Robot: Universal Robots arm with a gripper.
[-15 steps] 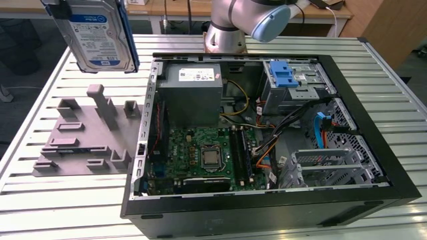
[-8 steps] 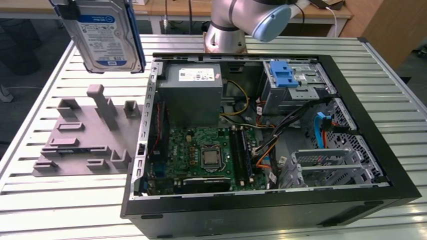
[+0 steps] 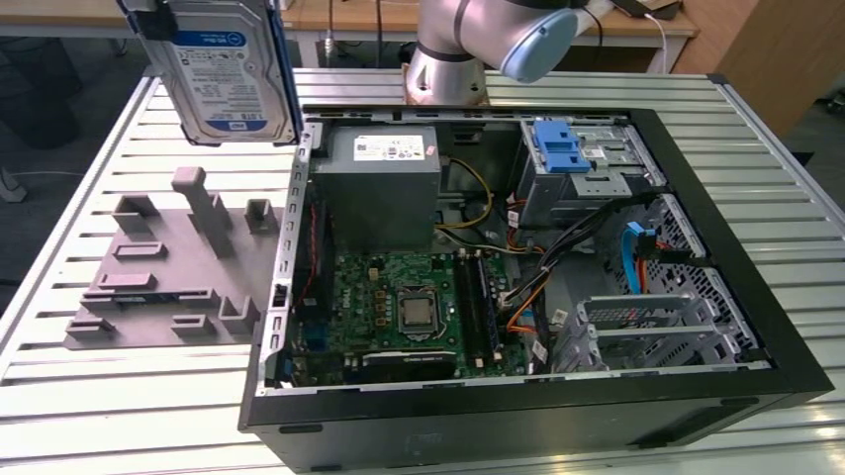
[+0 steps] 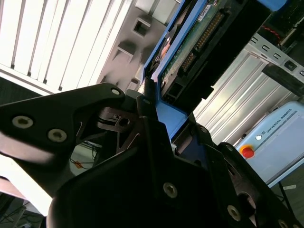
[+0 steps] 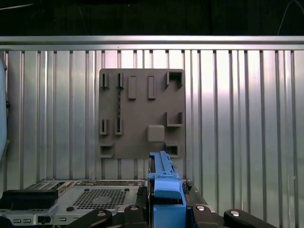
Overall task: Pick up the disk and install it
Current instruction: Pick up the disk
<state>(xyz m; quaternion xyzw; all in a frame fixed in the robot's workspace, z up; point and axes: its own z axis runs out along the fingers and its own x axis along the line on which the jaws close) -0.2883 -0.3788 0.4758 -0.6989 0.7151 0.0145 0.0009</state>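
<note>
Exterior view, left to right. The disk (image 3: 228,74) hangs upright in the air over the far left part of the slatted metal surface (image 3: 119,396). Its label side faces the camera and its blue frame runs down both long edges. Its top runs off the picture's upper edge, so the grasp cannot be read from here. In the first wrist view the gripper (image 5: 164,214) straddles the disk's blue edge, with black fingers (image 5: 107,217) on either side pinching it. The fingertips themselves are hidden behind the frame. The second wrist view shows the same hold from the disk's green circuit-board side, much of it blocked by the black linkage. Under the disk and well apart from it, a grey fixture plate (image 3: 158,277) with raised blocks lies flat on the surface, just beside the open computer case (image 3: 528,435). Inside the case are a grey power supply box (image 3: 383,183) with a white sticker, a green motherboard (image 3: 410,307) nearer the camera, and loose cables. A metal drive cage with a blue latch (image 3: 561,146) sits toward the exterior view's right; the cage's inside is shadowed and hard to make out. The robot arm (image 3: 489,40) rises behind the case, its upper part cut off.
</note>
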